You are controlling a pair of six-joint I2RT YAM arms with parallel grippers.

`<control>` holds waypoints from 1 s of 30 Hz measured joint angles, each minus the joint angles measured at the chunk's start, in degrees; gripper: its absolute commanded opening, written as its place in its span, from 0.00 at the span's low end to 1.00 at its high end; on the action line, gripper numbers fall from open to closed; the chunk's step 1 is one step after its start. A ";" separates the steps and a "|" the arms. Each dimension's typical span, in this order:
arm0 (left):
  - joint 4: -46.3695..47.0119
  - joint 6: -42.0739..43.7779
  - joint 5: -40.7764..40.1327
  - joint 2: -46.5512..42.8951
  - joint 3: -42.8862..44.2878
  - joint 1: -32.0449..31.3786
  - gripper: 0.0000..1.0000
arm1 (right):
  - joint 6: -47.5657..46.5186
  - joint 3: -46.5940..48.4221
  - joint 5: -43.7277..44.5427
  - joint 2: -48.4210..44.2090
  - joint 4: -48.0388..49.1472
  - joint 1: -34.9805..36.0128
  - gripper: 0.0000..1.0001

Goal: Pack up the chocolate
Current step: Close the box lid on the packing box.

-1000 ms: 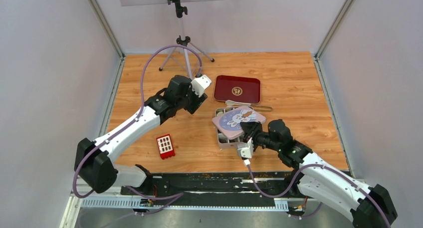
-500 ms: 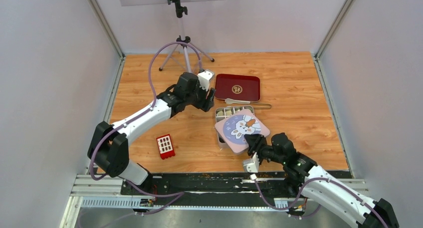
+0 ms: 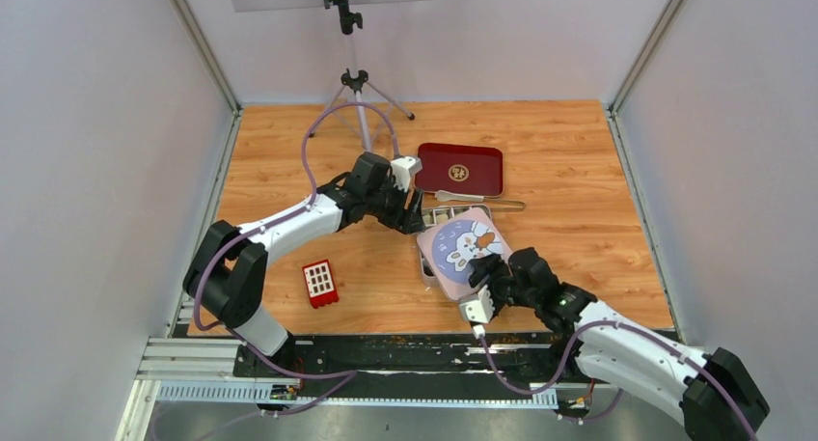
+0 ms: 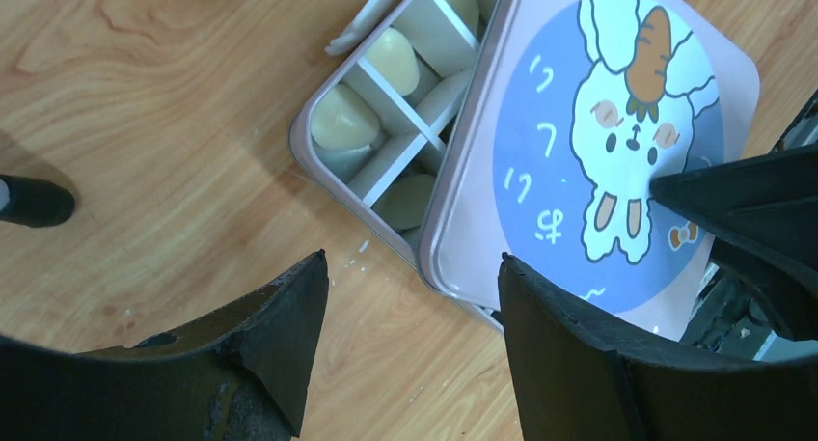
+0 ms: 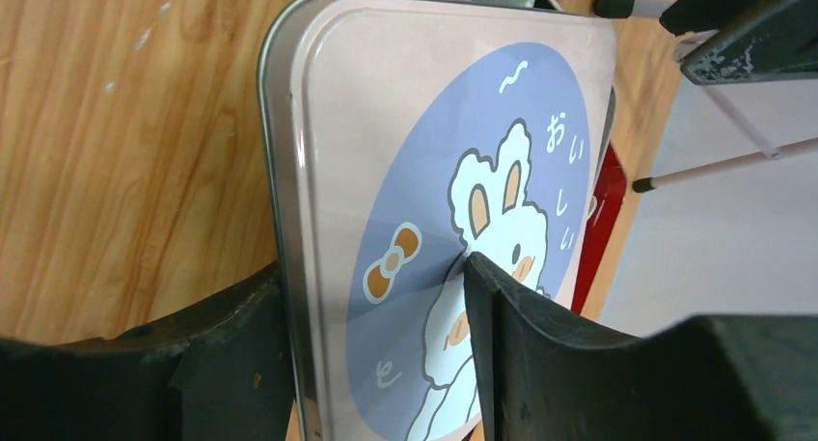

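Note:
A pink tin box (image 4: 307, 140) sits mid-table with cream-white chocolate (image 4: 391, 60) in its dividers. Its lid (image 3: 461, 251), pink with a blue bunny disc, lies askew over most of the box (image 3: 446, 212), so other pieces are hidden. My left gripper (image 3: 413, 212) hovers open at the box's far-left corner. In the left wrist view the left gripper (image 4: 410, 267) has wood, the box's open corner with chocolates and much of the lid before it. My right gripper (image 3: 485, 275) is open at the near side. In the right wrist view it (image 5: 376, 267) straddles the lid's (image 5: 405, 123) rim.
A dark red tray (image 3: 459, 171) lies just beyond the box, with metal tongs (image 3: 487, 203) between them. A small red block with white squares (image 3: 319, 282) sits near the left front. A tripod (image 3: 355, 94) stands at the back. Grey walls close both sides.
My right gripper's fingers have spread apart from the lid's rim, and the lid has settled flatter over the box. My left arm swung right and nearer, to the box's corner.

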 measured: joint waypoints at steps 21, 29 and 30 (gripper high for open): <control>-2.29 -3.39 0.00 2.34 -1.18 0.92 0.65 | 24.35 17.20 -7.61 12.17 -12.07 -0.42 0.88; -3.17 -4.90 3.13 2.25 -2.64 2.49 0.72 | 29.53 28.20 -10.36 4.02 -28.41 -5.95 0.86; -3.39 -4.96 3.85 2.12 -2.71 2.97 0.74 | 30.77 29.57 -11.08 4.00 -29.59 -7.19 0.84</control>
